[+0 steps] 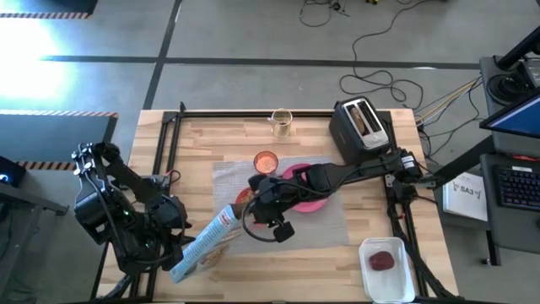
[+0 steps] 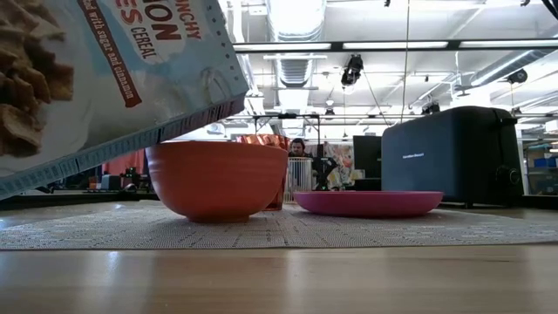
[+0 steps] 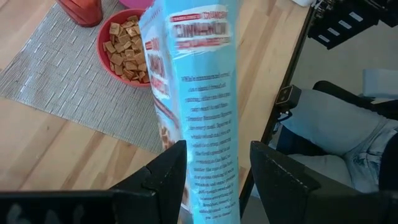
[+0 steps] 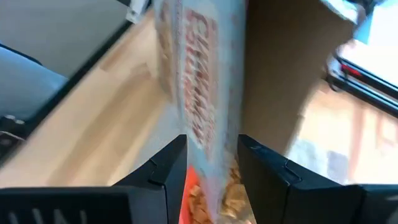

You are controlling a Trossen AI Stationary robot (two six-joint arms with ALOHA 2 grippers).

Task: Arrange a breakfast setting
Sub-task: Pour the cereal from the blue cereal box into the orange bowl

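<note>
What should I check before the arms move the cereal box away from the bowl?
1. Left gripper clamped on cereal box: ok.
2. Right gripper around the box's top end: fingers straddle it, grip cannot tell.
3. Bowl filled with cereal: ok.
4. Bowl upright on placemat: ok.
5. Pink plate beside the bowl, undisturbed: ok.
6. Box open end over the bowl, no spill risk when tilted back: cannot tell.
</note>
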